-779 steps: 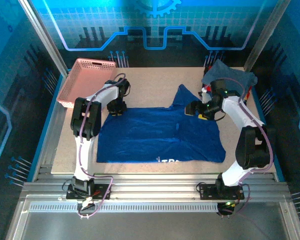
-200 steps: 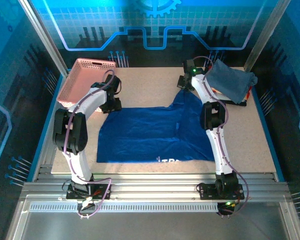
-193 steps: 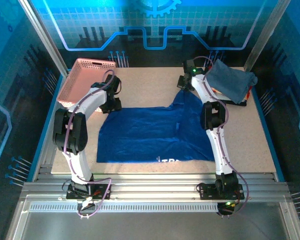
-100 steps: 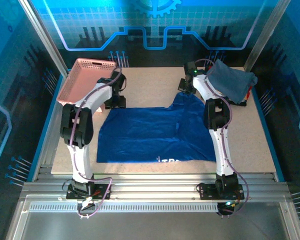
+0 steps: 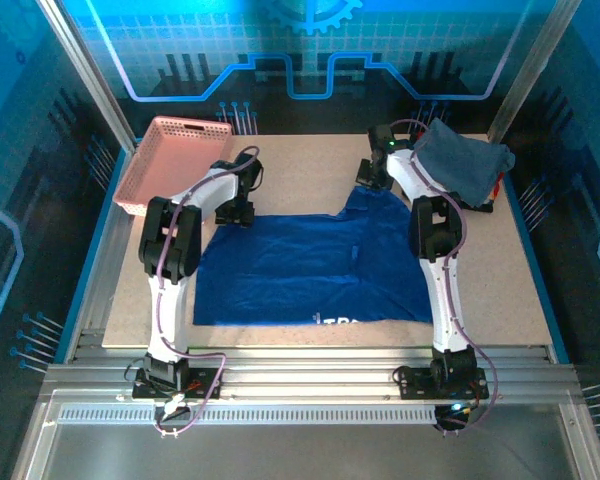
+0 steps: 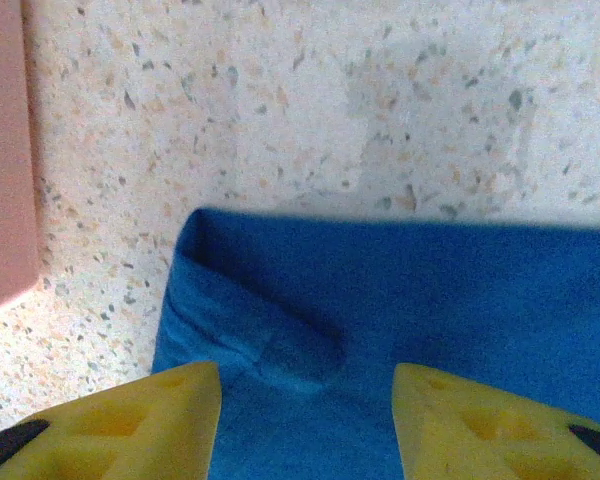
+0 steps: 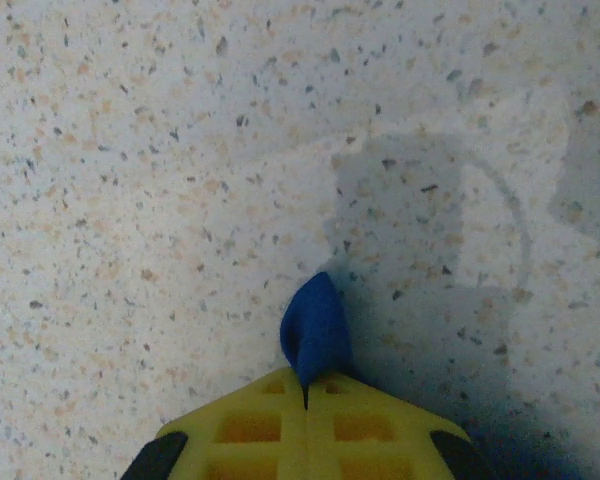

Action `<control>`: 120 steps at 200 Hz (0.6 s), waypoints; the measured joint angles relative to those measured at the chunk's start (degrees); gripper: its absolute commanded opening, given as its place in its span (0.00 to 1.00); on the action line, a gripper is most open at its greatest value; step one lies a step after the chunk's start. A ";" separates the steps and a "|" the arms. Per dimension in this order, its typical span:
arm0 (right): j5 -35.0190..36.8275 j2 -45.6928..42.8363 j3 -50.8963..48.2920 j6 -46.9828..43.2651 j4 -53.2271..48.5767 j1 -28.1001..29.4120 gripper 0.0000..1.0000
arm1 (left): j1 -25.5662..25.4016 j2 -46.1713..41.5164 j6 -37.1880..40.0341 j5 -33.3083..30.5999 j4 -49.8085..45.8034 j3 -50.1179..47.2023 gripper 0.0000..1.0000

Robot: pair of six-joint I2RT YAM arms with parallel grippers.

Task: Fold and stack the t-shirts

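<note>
The royal-blue t-shirt point(image 5: 310, 265) lies spread flat mid-table, white lettering at its near hem. Its back-left corner point(image 6: 380, 300) has a small folded ridge. My left gripper point(image 5: 236, 210) hovers over that corner, open, its yellow fingers point(image 6: 160, 420) standing apart on either side of the cloth. My right gripper point(image 5: 372, 176) sits at the shirt's back-right point, shut on a small tip of blue cloth point(image 7: 315, 335) sticking out from its jaws point(image 7: 305, 395). The slate grey-blue t-shirt point(image 5: 462, 160) lies bunched at the back right.
A pink perforated basket point(image 5: 170, 160) stands at the back left, and its edge point(image 6: 0, 150) shows close to the left gripper. Bare speckled tabletop point(image 5: 300, 175) lies between the two grippers. Metal rails run along the near edge point(image 5: 300, 375).
The left arm and its gripper are about where they were. The right gripper has moved across and down and closed to a pinch.
</note>
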 measured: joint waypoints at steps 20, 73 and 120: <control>0.00 -0.59 -0.98 -0.07 -0.20 -0.02 0.00 | 0.11 0.94 -0.04 -0.33 0.15 0.46 0.45; -0.20 -1.11 -1.86 -0.85 -0.22 -0.24 0.00 | 0.83 2.91 -0.15 -1.20 0.35 1.99 0.34; -0.20 -1.99 -3.34 -1.29 -0.20 -0.74 0.00 | 1.90 3.13 0.24 -1.62 0.48 1.99 0.22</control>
